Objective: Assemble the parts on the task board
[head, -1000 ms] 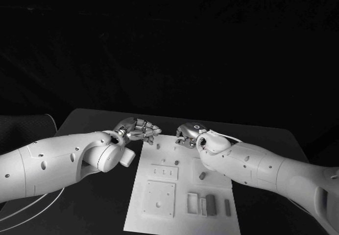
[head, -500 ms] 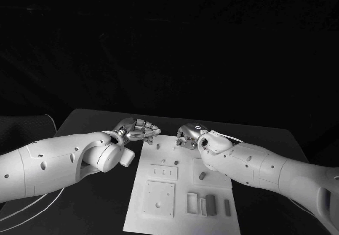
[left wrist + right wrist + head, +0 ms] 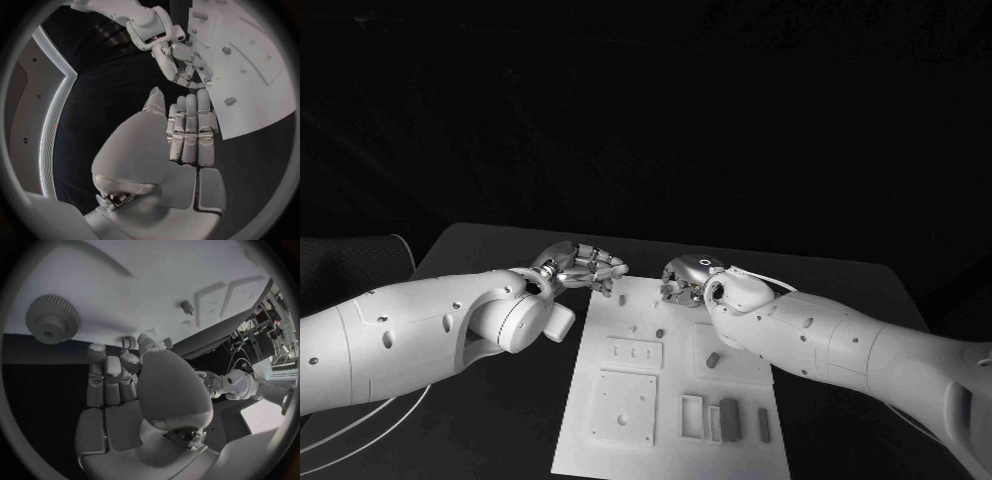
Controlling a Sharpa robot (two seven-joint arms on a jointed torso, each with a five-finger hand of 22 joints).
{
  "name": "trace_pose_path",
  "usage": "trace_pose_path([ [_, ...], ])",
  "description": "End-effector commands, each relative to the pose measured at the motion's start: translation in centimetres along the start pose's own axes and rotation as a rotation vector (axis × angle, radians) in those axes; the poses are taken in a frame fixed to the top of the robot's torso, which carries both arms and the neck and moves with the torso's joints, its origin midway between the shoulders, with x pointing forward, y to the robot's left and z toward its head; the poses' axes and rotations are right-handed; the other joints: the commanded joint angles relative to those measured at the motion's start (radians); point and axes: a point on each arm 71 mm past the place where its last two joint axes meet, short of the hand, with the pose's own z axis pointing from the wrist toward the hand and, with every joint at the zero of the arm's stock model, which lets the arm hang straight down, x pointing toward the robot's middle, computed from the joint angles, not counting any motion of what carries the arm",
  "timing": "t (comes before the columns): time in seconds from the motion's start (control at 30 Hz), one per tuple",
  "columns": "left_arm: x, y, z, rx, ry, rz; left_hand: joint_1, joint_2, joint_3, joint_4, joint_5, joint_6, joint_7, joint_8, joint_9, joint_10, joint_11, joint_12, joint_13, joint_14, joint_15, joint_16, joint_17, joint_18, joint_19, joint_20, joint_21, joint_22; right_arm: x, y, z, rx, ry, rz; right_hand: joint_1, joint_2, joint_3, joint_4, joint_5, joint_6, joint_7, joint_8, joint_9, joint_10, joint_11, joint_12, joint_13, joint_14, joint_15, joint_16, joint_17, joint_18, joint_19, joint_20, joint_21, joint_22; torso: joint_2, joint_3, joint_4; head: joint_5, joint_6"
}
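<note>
I see the desk (image 3: 488, 250) carrying the white task board (image 3: 668, 400), with small parts (image 3: 728, 412) in its near recesses. At its far edge, my left hand (image 3: 581, 266) hovers partly open and empty; whether my right hand (image 3: 682, 280) grasps anything, I cannot tell.

The task board (image 3: 678, 385) is a long white plate lying flat on the black table, its far end between the left hand (image 3: 583, 266) and the right hand (image 3: 684, 280). Small grey parts (image 3: 728, 412) lie near its close end, well short of both hands; a toothed knob (image 3: 52, 318) stands just beyond the right hand's fingertips
</note>
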Motion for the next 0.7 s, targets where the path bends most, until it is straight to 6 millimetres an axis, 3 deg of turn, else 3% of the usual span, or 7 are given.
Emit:
trace_pose_path([
  [0.03,0.18,-0.17,0.04,0.006,0.007,-0.003,0.007,-0.001,0.001,0.001,0.0,-0.008,0.002,-0.006,0.002,-0.006,0.0,0.002,0.001,-0.006,-0.001,0.001,0.002,0.017,-0.001,-0.008,-0.005,0.002,0.2,0.08,0.05,-0.01,0.025,-0.005,0.001,0.006,0.007,-0.003,-0.002,-0.004,-0.002,-0.006,-0.001,-0.005,0.0,-0.004,-0.001,-0.006,-0.001,0.004,-0.001,0.082,-0.007,-0.001,-0.004,0.017,0.0,-0.0008,0.0002,-0.001,0.0],
  [0.37,0.17,-0.19,0.0,0.004,0.007,-0.003,0.007,-0.001,0.001,0.001,0.0,-0.009,0.002,-0.006,0.002,-0.007,0.0,0.002,0.001,-0.006,-0.001,0.001,0.002,0.017,-0.001,-0.008,-0.005,0.002,0.48,-0.09,0.12,-0.005,0.038,-0.008,0.015,0.029,0.017,-0.016,0.011,0.001,-0.01,0.0,0.001,-0.005,-0.008,-0.003,-0.002,-0.01,-0.008,0.007,-0.001,0.082,-0.012,0.0,-0.003,0.019,0.001,-0.0013,0.0015,0.001,-0.002],
  [0.7,0.11,-0.25,-0.01,0.004,0.005,-0.002,0.008,0.0,0.002,0.001,0.0,-0.01,0.002,-0.007,0.002,-0.008,0.001,0.002,0.002,-0.006,-0.001,0.001,0.002,0.017,-0.001,-0.008,-0.005,0.002,0.38,-0.16,0.09,-0.01,0.024,-0.007,0.02,0.059,0.021,-0.04,0.02,0.066,-0.011,0.037,0.017,-0.006,-0.009,0.002,0.0,-0.011,-0.009,0.013,0.0,0.082,-0.016,0.0,0.003,0.02,0.0,-0.0014,-0.0004,0.002,-0.004],
])
